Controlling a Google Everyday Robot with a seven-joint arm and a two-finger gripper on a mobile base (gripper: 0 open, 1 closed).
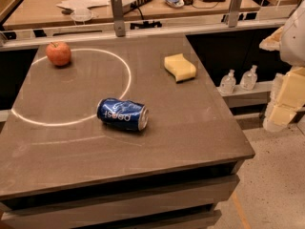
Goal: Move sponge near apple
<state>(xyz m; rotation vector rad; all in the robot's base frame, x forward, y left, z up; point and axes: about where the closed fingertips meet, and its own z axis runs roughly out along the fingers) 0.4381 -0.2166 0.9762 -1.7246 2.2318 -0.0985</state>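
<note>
on table [190, 123]: sponge [180, 67] right, apple [58, 53] left, toppled can [122, 114] nearer front; pincer [285, 103] off-table right, grip unclear.

Dim warm light w/ bright ring on table [190, 128], soft shadows; tool [282, 105] pale at rt edge

The only lettering I can read is the white "pepsi" wordmark on the dented blue metal drink can [123, 114], which lies on its side near the middle of the brown tabletop [190, 123]. From my view the word stands upside down. The labels on the small clear plastic bottles [228, 81] at the right are too small to read. The robot's pale yellow gripper [285, 101] hangs beyond the table's right edge and shows no legible marking.
</note>
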